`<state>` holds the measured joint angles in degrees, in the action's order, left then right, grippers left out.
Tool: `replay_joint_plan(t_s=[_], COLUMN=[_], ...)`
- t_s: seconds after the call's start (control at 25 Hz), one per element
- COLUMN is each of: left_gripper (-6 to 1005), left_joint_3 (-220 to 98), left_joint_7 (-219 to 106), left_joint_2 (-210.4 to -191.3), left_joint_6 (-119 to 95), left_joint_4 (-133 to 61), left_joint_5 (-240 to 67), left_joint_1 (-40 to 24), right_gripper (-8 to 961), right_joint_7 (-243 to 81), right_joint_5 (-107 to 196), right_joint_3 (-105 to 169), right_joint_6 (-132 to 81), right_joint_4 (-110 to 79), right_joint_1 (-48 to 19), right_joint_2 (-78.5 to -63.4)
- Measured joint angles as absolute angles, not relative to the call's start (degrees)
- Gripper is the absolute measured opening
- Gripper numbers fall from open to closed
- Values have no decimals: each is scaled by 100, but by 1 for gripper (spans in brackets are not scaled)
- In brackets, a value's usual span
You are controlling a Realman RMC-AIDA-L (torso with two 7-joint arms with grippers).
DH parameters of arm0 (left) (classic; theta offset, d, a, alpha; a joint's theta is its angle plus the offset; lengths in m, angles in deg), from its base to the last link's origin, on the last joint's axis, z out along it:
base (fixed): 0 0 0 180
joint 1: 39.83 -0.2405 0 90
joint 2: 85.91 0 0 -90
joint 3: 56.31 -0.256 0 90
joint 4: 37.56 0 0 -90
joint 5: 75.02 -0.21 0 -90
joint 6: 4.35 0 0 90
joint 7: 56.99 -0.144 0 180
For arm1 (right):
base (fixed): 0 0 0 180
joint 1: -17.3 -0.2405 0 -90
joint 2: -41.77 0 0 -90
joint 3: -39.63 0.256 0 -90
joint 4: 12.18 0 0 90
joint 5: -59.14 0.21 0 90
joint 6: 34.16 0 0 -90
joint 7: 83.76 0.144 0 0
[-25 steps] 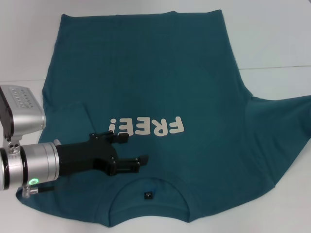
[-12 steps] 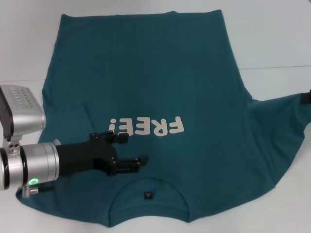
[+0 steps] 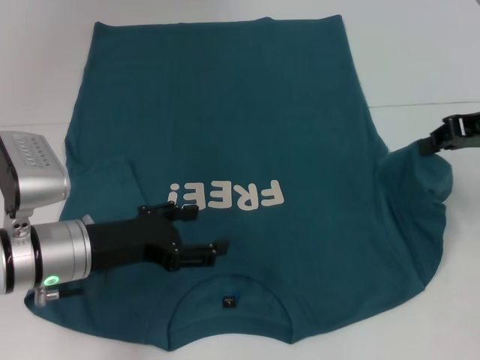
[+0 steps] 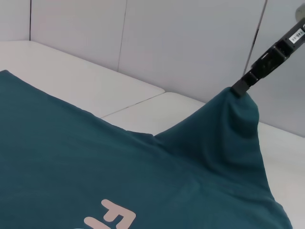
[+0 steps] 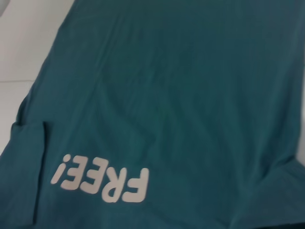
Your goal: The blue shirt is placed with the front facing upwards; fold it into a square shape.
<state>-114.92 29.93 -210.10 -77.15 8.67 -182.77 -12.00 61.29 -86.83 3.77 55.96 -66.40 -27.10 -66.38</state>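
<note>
The blue shirt (image 3: 240, 150) lies front-up across the white desk (image 3: 420, 52). Its right sleeve is lifted off the surface, pinched in the right tool (image 3: 442, 139). The left tool (image 3: 201, 231) hovers spread apart over the chest, beside the collar.

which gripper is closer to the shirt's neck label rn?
Left. The left gripper hovers over the blue shirt just beside the neck label; the right gripper is far off, holding up the right sleeve.
</note>
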Motion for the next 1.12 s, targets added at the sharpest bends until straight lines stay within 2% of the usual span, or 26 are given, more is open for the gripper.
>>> replay_joint_plan(t_s=[1.12], left_gripper=[887], left_joint_3=[-11501], left_joint_7=[2986], left_joint_2=[-21000], left_joint_6=[-7802], left_joint_4=[876], left_joint_5=[-18119], left_joint_1=[-1202], right_gripper=[46], right_joint_7=[6205], right_joint_5=[-8704], right_joint_3=[-132], right_joint_6=[5495], right_joint_4=[-6533], right_joint_1=[-3215], right_joint_2=[-6860])
